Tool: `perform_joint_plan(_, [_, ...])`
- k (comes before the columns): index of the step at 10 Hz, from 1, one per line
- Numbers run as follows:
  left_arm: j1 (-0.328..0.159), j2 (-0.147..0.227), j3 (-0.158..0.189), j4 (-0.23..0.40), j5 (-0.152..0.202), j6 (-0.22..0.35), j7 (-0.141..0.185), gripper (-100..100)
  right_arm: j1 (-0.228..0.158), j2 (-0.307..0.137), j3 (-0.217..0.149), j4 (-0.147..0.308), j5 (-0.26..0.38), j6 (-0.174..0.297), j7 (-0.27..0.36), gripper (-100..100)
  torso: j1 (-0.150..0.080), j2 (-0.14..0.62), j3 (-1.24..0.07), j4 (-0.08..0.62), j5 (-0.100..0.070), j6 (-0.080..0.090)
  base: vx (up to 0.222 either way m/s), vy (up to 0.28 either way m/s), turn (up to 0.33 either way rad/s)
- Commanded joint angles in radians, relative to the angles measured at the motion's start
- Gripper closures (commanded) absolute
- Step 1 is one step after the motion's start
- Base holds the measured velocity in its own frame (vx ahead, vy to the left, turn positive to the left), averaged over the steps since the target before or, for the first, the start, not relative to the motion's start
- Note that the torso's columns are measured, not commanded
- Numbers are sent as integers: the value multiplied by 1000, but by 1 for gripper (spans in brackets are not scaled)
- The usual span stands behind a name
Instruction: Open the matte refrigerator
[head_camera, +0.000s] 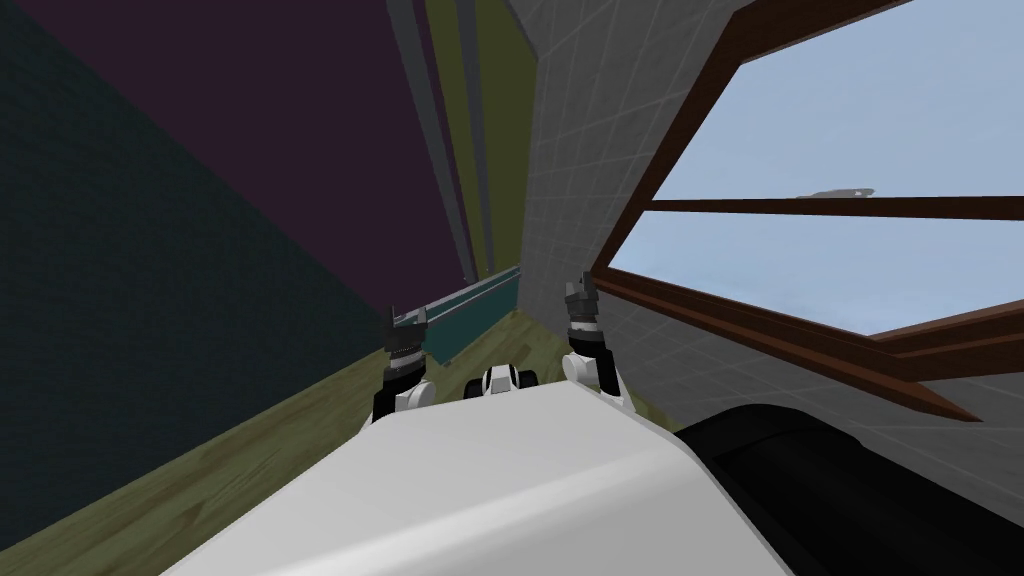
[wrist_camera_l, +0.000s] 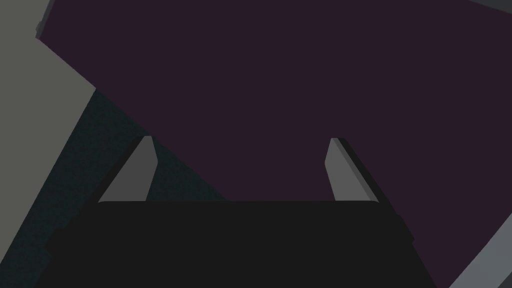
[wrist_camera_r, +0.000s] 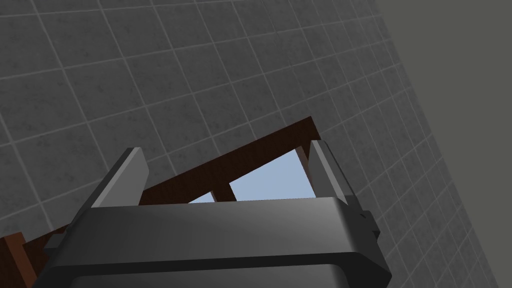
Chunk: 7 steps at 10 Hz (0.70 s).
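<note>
Purple and dark, a flat plane (head_camera: 300, 150) takes up the left, next to a dark teal wall (head_camera: 130, 330) and edged by grey strips (head_camera: 440, 170). Whether this plane is the refrigerator's door I cannot tell; it is my best guess, and no handle shows on it. The left tool (head_camera: 407, 318) hovers over the olive floor (head_camera: 200, 470) and faces that plane, its fingers (wrist_camera_l: 140, 170) apart and holding nothing. Just past it a teal ledge (head_camera: 470, 305) runs along the floor. The right tool (head_camera: 579, 290) is raised near the grey tiled wall (head_camera: 570, 150), its fingers also apart and empty.

The step in hand looks like finding the door. To do it well, I would first turn until a handle or door edge is plainly seen. The left tool should then come square to the handle with its fingers wide, close fully around it and pull along the hinge's arc. The right arm should stay off the wall.
</note>
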Motion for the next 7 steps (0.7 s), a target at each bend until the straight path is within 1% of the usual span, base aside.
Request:
perform_joint_plan(1, [-21,15,-4,77,58,-44,29,-100,0,0,0,0,0,0,0,0,-1,-2,-1,0,0,0,156,-67,-98])
perform_joint_plan(5, [-55,42,-12,205,147,-102,70,-100,0,0,0,0,0,0,0,0,-2,1,0,0,-1,0,147,-74,-101])
perform_joint_plan(6, [-55,42,-12,210,147,-102,70,-100,0,0,0,0,0,0,0,0,-1,1,1,0,0,0,92,-41,-35])
perform_joint_plan(7, [-64,50,-14,244,170,-116,80,-100,0,0,0,0,0,0,0,0,1,3,2,1,0,0,80,-30,-58])
